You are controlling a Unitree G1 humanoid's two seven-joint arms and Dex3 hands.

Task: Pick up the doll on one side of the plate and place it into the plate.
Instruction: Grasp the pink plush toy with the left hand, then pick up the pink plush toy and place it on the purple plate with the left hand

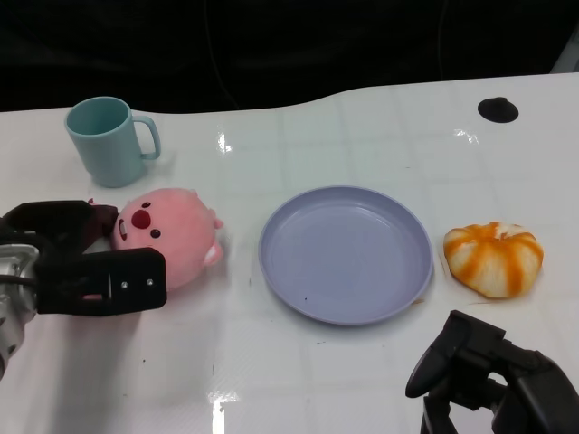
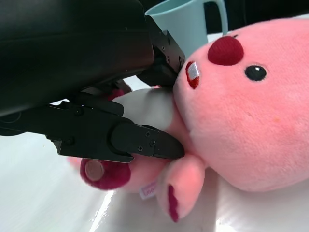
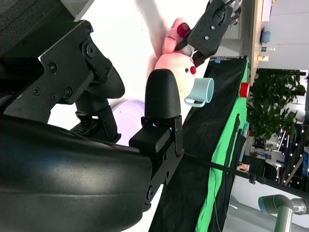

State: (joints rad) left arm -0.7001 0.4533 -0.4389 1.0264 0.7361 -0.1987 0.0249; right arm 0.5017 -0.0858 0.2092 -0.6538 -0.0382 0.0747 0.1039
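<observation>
Nearest the camera, the right hand (image 1: 493,380) hovers low over the white tabletop (image 1: 298,371), its black fingers apart and holding nothing. On the opposite side, the left hand (image 1: 86,258) lies against one pink doll (image 1: 172,233); the left wrist view shows its fingers (image 2: 140,142) pressed to the plush body beneath the head, one above and one below, though whether the grasp has fully closed cannot be told. The doll rests on the tabletop, just beside the left rim of one lavender plate (image 1: 346,253), apart from it. The plate holds nothing and sits between the doll and one orange-and-white striped plush bun (image 1: 494,258), which lies just off its right rim. Farther back, one pale teal mug (image 1: 109,140) stands upright behind the doll, handle to the right. One black round mark (image 1: 498,109) shows near the far right edge of the tabletop.
</observation>
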